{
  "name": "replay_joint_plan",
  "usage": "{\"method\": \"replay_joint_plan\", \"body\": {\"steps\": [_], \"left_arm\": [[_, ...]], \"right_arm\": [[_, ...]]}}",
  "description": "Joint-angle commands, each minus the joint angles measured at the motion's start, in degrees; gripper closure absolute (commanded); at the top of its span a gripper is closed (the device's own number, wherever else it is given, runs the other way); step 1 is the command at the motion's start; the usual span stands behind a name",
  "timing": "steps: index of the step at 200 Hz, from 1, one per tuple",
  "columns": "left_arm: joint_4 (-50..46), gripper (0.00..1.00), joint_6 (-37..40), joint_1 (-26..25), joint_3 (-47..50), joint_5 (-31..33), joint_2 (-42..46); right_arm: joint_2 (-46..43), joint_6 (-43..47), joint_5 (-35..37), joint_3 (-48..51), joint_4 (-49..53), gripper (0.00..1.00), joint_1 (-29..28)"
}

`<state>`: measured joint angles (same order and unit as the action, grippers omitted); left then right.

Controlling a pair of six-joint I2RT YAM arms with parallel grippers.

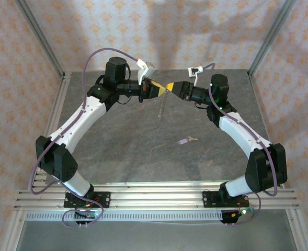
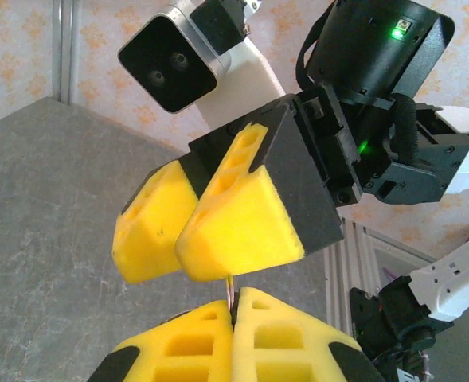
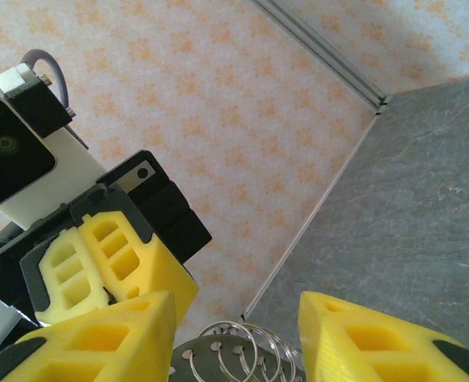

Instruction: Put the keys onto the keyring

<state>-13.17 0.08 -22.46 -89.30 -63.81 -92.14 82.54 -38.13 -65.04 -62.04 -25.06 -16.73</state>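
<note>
The 2 arms reach in from either side and meet nose to nose over the far middle of the grey surface (image 1: 117, 151), the left claw (image 1: 159, 87) and the right claw (image 1: 170, 87) almost tip to tip. In the left wrist view the left claw's yellow fingers (image 2: 178, 350) are pressed together, with a thin strand of the keyring (image 2: 232, 296) pinched in the seam between them. The strand rises out of the seam to the underside of the right claw's fingers (image 2: 242, 227), which hang just above. From the right wrist view the right claw's 2 fingers (image 3: 377, 342) stand well apart. Silvery wire coils of the keyring and a small metal plate with holes (image 3: 206, 354) sit in the gap between them, low in the frame. I cannot tell whether either pad touches the coils. Beyond that gap the left claw's closed fingers face back, with its wrist camera (image 3: 7, 147) up and to the left. In the top view a thin pale strip (image 1: 161, 107) runs from just under the meeting point toward the near side; I cannot tell whether it hangs or lies flat, nor whether it is part of the keyring. The key (image 1: 183, 140), with a lilac head and a short metal blade pointing right, lies by itself on the surface. It is well apart from both claws, nearer the right arm and on the near side of the meeting point.
</note>
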Motion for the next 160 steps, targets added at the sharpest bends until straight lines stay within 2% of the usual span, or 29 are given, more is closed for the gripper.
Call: {"method": "replay_joint_plan", "body": {"steps": [1,26,48,100,160], "left_arm": [[-0.01,1.0,0.8,0.4,-2.46,-2.32,0.64],[-0.09,1.0,0.72,0.57,-2.54,-2.46,0.7],[0.24,1.0,-0.07,0.83,-2.56,-2.37,0.5],[-0.11,1.0,-3.15,1.63,-4.03,-4.93,-1.13],[-0.53,1.0,-3.17,1.72,-4.91,-6.46,-1.49]], "right_arm": [[-1.08,1.93,-2.64,-0.3,-2.6,0.58,-0.52],[-2.44,3.59,-1.17,0.67,-0.66,0.61,-0.5],[-4.65,4.07,3.35,2.38,0.34,0.63,0.34],[-8.44,-5.8,9.51,8.62,-13.93,0.6,0.74],[-8.03,-8.51,13.99,9.49,-19.72,0.57,-2.47]]}}
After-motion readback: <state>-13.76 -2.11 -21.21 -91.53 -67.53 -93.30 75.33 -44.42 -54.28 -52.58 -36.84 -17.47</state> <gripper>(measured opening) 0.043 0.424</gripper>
